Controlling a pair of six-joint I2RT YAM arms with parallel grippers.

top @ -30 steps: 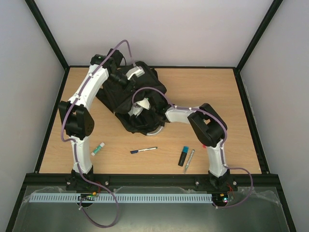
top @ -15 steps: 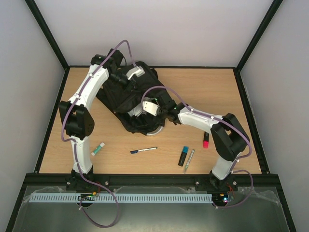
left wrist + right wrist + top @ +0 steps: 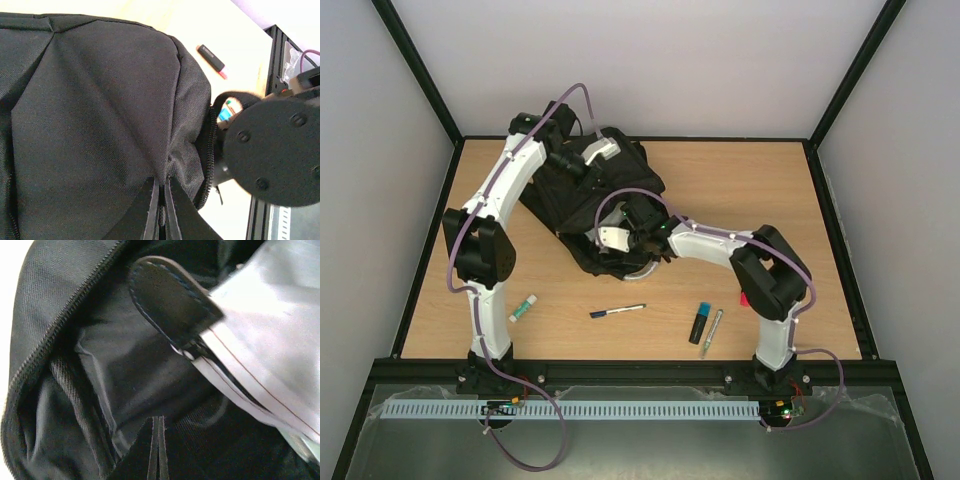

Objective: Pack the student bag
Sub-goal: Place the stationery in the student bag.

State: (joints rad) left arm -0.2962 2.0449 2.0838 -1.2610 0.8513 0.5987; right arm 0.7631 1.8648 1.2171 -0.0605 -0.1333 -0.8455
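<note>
Plainly the student bag point(image 3: 582, 205) lies slightly left of centre on the bench point(image 3: 770, 200), its long axis diagonal and its mouth towards our right arm. Our right end effector point(image 3: 158, 450), fingers together and empty, sits just inside that mouth over slick lining. Our left end effector point(image 3: 160, 210) pinches the coarse woven shell. A pen point(image 3: 617, 311) lies nearer our bases.

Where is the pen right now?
In the top view the pen lies on the table, just below the bag in the picture, with the glue stick to its left and the blue highlighter to its right.
</note>
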